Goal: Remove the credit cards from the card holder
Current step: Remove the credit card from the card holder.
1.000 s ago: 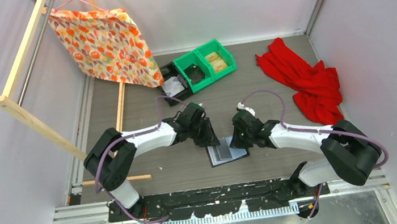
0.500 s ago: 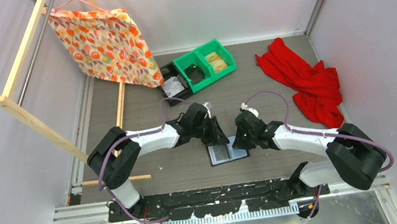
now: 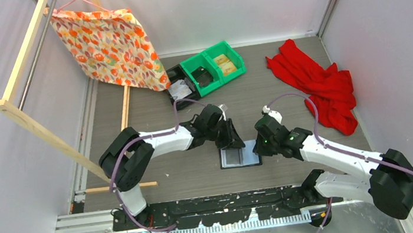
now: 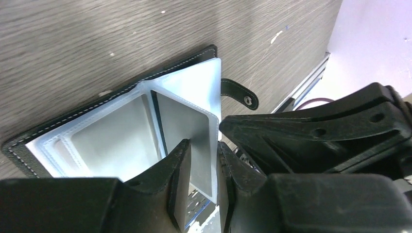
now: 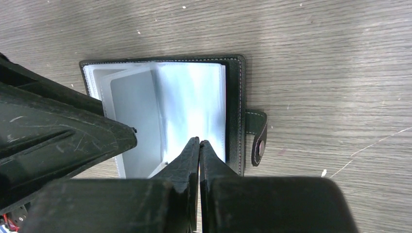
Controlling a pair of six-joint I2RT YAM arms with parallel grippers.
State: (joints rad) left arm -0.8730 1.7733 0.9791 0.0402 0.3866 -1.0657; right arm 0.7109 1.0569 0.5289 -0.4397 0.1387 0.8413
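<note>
The card holder (image 3: 240,156), a black bifold wallet, lies open on the table between my arms, with its snap tab (image 5: 257,141) to the right. In the left wrist view a sleeve leaf holding a pale grey credit card (image 4: 182,116) stands up from the wallet's spine. My left gripper (image 4: 203,150) straddles the leaf's lower corner with its jaws a narrow gap apart. It is near the wallet's middle. My right gripper (image 5: 198,141) is shut, its tips resting on the glossy right sleeve (image 5: 194,107). It is at the wallet's right side (image 3: 261,144).
Two green bins (image 3: 213,65) and a black bin (image 3: 179,85) stand at the back centre. A red cloth (image 3: 319,82) lies at the back right. A floral cloth (image 3: 109,42) hangs from a wooden frame (image 3: 36,128) on the left.
Both grippers have moved right. The wallet has turned square to the table and shifted slightly right. My left gripper has come over its left half, and the right arm has stretched out further right.
</note>
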